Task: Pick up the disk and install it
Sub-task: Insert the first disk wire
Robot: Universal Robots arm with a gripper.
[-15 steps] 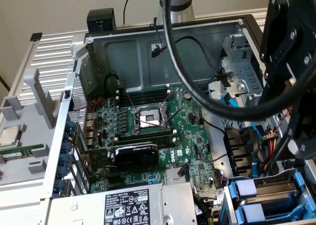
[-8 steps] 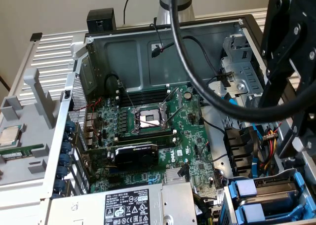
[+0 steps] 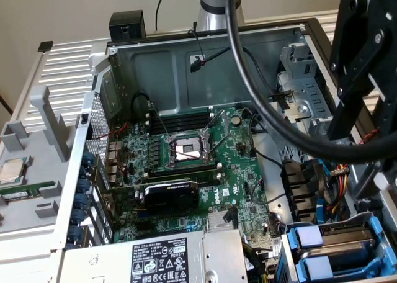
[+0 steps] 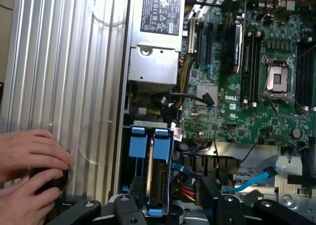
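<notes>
Claw (image 4: 168, 198) spread wide, gripping nothing, we see. Beneath it, drive cage (image 4: 148, 124) holds two blue carriers (image 4: 137, 143); disk (image 4: 159, 174) in one. One green motherboard (image 4: 247, 87) alongside. Two hands (image 4: 32, 153) rest at ribbed bench (image 4: 64, 62).

You have soft, even room light. The ribbed panel (image 4: 74, 62) beside the claw (image 4: 170, 201) washes out pale, with faint rings of glare on it. The claw reads as a black silhouette, and the bay (image 4: 148, 123) just ahead of it lies in shade. The board (image 4: 256, 87) beyond is evenly lit.
</notes>
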